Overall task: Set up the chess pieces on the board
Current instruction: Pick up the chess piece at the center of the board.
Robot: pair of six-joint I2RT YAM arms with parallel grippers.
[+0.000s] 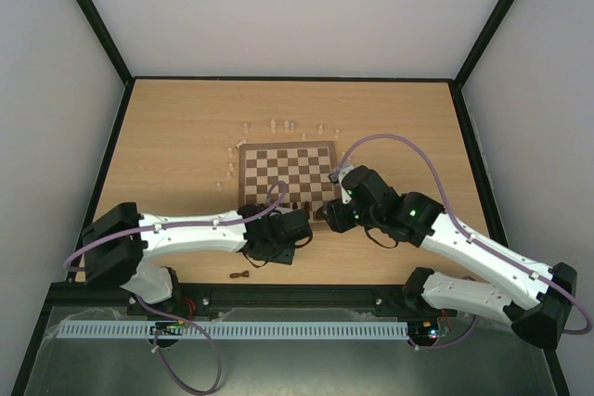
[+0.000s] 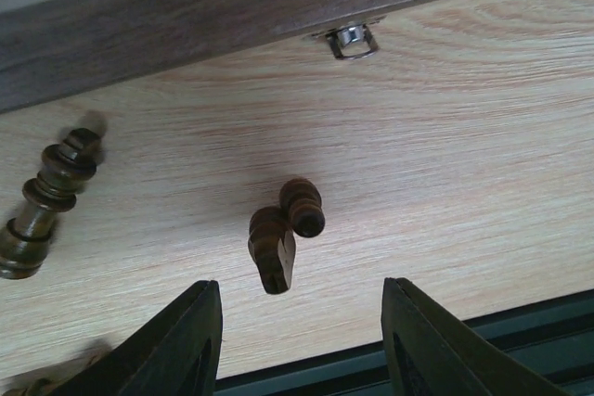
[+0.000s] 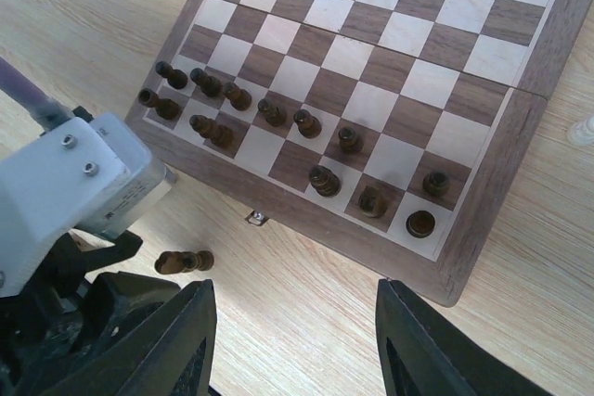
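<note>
The board (image 1: pixel 286 172) lies mid-table, and in the right wrist view (image 3: pixel 390 90) several dark pieces (image 3: pixel 325 180) stand on its two nearest rows. A dark knight (image 2: pixel 272 249) and a dark pawn (image 2: pixel 303 208) lie touching on the table just off the board's near edge; they also show in the right wrist view (image 3: pixel 183 261). My left gripper (image 2: pixel 297 322) is open and empty, just short of the knight. My right gripper (image 3: pixel 292 322) is open and empty above bare table by the board's near edge. Both grippers sit close together in the top view, the left gripper (image 1: pixel 299 226) and the right gripper (image 1: pixel 327 215).
Another dark piece (image 2: pixel 42 206) lies to the left of the knight. One dark piece (image 1: pixel 240 275) lies near the table's front edge. Pale pieces (image 1: pixel 278 125) stand off the board along its far and left sides. A metal latch (image 2: pixel 351 39) sits on the board's near edge.
</note>
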